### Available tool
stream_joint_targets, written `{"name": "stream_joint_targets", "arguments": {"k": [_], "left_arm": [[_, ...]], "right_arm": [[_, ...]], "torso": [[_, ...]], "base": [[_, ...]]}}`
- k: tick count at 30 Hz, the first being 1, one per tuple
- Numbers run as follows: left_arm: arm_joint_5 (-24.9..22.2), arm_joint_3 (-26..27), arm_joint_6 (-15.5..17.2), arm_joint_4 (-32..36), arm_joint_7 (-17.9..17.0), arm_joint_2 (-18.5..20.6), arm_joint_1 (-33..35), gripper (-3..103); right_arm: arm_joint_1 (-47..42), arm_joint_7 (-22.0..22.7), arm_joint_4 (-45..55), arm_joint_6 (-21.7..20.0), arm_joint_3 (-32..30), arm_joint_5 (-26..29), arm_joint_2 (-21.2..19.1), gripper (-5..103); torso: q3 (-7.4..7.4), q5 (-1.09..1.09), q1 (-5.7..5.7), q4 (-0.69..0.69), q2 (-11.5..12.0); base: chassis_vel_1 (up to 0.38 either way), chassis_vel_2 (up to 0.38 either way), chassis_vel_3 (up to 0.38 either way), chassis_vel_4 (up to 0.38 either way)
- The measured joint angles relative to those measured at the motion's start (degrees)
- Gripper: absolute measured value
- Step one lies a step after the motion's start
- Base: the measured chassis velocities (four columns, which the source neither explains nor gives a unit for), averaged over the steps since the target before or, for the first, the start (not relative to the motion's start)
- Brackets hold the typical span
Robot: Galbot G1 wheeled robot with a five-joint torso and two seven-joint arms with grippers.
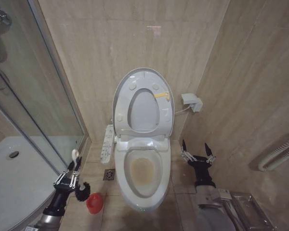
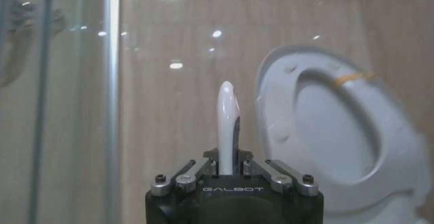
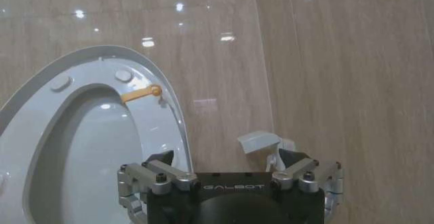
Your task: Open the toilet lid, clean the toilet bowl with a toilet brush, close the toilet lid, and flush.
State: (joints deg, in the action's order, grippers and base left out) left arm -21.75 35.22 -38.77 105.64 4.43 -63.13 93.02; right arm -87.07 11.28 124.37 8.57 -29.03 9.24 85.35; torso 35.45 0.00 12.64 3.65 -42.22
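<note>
Toilet lid (image 1: 143, 77) up against wall. Toilet bowl (image 1: 143, 169) white, yellow stain inside. Left pincer (image 1: 71, 177) squeezes toilet brush (image 1: 75, 155) handle beside red holder (image 1: 94, 202). Right pincer (image 1: 197, 155) wide apart, holds nothing.

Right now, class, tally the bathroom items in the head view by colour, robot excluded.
White: at least 6 - toilet bowl, toilet lid, toilet brush handle, wall box, control panel, shower tray
Red: 1 - brush holder
Total: at least 7
</note>
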Motion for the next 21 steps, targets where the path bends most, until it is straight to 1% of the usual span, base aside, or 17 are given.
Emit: {"name": "stream_joint_targets", "arguments": {"k": [1,4,5,8,9,12,13,15,16,18,21], "left_arm": [[-0.4,-0.7,-1.2,-3.5,0.0,-0.2,-1.6,17],[-1.6,-3.4,-3.6,-10.9,-0.1,-0.5,-5.9,17],[-1.6,-3.4,-3.6,-10.9,-0.1,-0.5,-5.9,17],[-2.5,-6.2,-5.8,-18.4,0.0,-0.7,-10.6,17],[-2.5,-6.2,-5.8,-18.4,0.0,-0.7,-10.6,17],[-4.1,-9.1,-6.5,-24.5,0.8,-0.5,-14.5,17],[-4.1,-9.1,-6.5,-24.5,0.8,-0.5,-14.5,17],[-6.0,-11.1,-5.9,-27.9,1.5,-0.4,-17.1,17],[-6.6,-11.8,-5.6,-29.0,1.8,-0.5,-18.1,17],[-6.9,-12.4,-5.3,-30.0,2.0,-0.7,-18.9,17],[-7.3,-13.7,-5.4,-34.2,3.1,-1.1,-21.5,17]], "right_arm": [[0.0,0.0,0.0,0.0,0.0,0.0,0.0,100],[0.0,0.0,0.0,0.0,0.0,0.0,0.0,100],[0.0,0.0,0.0,0.0,0.0,0.0,0.0,100],[0.0,0.0,0.0,0.0,0.0,0.0,0.0,100],[0.0,0.0,0.0,0.0,0.0,0.0,0.0,100],[0.0,0.0,0.0,0.0,0.0,0.0,0.0,100],[0.0,0.0,0.0,0.0,0.0,0.0,0.0,100],[0.0,0.0,0.0,0.0,0.0,0.0,0.0,100],[0.0,0.0,0.0,0.0,0.0,0.0,0.0,100],[0.0,0.0,0.0,0.0,0.0,0.0,0.0,100],[0.0,0.0,0.0,0.0,0.0,0.0,0.0,100]], "torso": [[0.0,0.01,0.0,-0.01,0.0],[0.0,0.0,0.0,0.01,0.0],[0.0,0.0,0.0,0.01,0.0],[0.0,-0.01,0.0,0.02,0.0],[0.0,-0.01,0.0,0.02,0.0],[0.0,0.0,0.0,0.02,0.0],[0.0,0.0,0.0,0.02,0.0],[0.0,0.0,0.0,0.0,0.0],[0.0,0.01,0.0,0.01,0.0],[0.0,0.01,0.0,0.01,0.0],[0.0,0.01,0.0,0.01,0.0]], "base": [[0.0,0.0,0.0,0.0],[0.0,0.0,0.0,0.0],[0.0,0.0,0.0,0.0],[0.0,0.0,0.0,0.0],[0.0,0.0,0.0,0.0],[0.0,0.0,0.0,0.0],[0.0,0.0,0.0,0.0],[0.0,0.0,0.0,0.0],[0.0,0.0,0.0,0.0],[0.0,0.0,0.0,0.0],[0.0,0.0,0.0,0.0]]}}
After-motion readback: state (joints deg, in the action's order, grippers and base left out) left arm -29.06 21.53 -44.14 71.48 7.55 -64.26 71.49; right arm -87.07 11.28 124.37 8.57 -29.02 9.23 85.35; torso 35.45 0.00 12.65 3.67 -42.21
